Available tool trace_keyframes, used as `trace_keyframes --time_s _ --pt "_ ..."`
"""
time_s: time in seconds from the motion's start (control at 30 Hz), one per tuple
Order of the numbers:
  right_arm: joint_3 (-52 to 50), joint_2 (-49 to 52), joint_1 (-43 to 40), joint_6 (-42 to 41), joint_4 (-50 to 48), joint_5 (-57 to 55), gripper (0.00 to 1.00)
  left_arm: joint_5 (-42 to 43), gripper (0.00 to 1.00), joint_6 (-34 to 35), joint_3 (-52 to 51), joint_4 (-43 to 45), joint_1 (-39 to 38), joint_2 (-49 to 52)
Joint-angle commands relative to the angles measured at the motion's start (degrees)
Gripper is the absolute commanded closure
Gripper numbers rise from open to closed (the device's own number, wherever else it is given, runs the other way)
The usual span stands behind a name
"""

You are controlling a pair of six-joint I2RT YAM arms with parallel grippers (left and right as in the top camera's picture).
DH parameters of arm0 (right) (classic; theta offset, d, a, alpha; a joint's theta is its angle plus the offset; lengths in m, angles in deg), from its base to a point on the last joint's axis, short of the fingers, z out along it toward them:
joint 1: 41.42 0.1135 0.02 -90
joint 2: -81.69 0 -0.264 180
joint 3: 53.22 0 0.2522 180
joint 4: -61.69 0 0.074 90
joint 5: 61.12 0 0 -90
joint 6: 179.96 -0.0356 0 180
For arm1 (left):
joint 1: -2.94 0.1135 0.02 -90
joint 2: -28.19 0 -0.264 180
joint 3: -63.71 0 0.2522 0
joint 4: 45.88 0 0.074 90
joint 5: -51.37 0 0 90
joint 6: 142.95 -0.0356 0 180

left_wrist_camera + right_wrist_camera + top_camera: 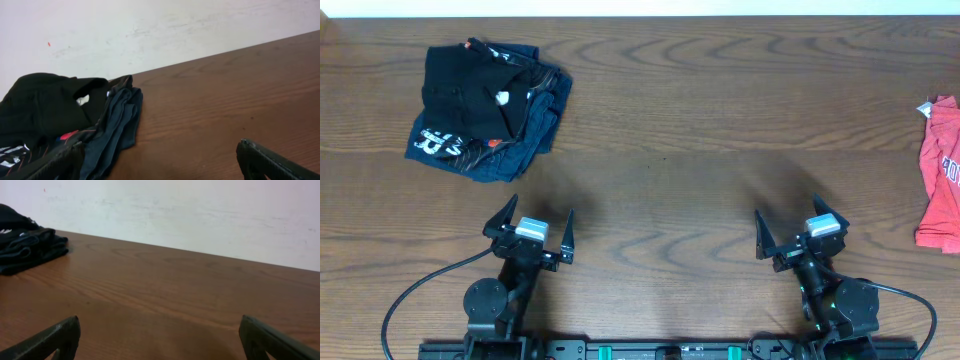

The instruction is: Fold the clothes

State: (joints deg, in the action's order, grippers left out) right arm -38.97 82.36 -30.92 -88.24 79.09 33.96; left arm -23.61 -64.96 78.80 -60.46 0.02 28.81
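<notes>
The left gripper (541, 208) is hovering by the near edge of the table (660, 150), left of the middle, with its jaws standing spread wide and gripping nothing; in its own wrist view, the two dark fingers (270, 161) are showing only at the bottom corners, with bare wood and some cloth lying between them. The right gripper (786, 206) is sitting by the same near edge, right of the middle, likewise gaping fully and holding nothing; its fingers (50, 341) are framing bare table. A black cable (410, 300) is looping away from the left gripper towards the near left corner.

Farther out, the coral-red T-shirt (940, 175) is lying against the right edge of the table, well apart from both grippers; it is showing white lettering and a small white tag at its far end. It seems to be lying rumpled rather than spread flat, though the overhead view is cutting off part of it.

Near the far left corner, a black garment (470, 85) is resting on top of a navy garment (535, 130) with white lettering, the two making one loose pile; the left wrist view is showing this pile ahead and to the left, and the right wrist view is catching it at the far left. Beyond the far edge, a white wall (200, 215) is standing.
</notes>
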Motion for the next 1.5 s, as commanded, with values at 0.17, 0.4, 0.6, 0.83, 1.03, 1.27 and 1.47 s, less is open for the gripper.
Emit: trace_keyframes --time_s 0.17,0.4,0.6,0.83,1.03,1.27,1.47 --pt "-0.17 -0.37 -0.37 -0.83 0.07 -0.57 0.01 0.79 0.02 0.26 -1.09 -1.66 -0.28 -0.39" --pt "-0.17 -0.37 -0.37 -0.83 0.04 -0.55 0.01 1.84 0.02 0.37 -1.09 -1.7 -0.28 -0.39" --pt "-0.17 -0.37 -0.37 -0.83 0.13 -0.55 0.01 7.37 0.02 4.83 -1.09 -1.53 -0.28 -0.39" --pt "-0.17 -0.26 -0.37 -1.14 0.17 -0.13 0.01 11.56 0.02 11.39 -1.07 -1.6 -0.28 0.59" --pt "-0.17 -0.26 -0.37 -13.14 -0.92 1.05 0.01 12.66 0.02 17.49 -0.74 -1.68 -0.28 3.37" --pt "5.9 0.46 -0.37 -16.31 0.63 6.82 0.01 15.58 0.02 18.75 8.81 -4.22 -0.28 8.39" --pt "20.98 11.37 -0.37 -15.8 13.18 3.3 0.01 9.29 0.02 16.2 29.59 -22.67 -0.28 24.22"
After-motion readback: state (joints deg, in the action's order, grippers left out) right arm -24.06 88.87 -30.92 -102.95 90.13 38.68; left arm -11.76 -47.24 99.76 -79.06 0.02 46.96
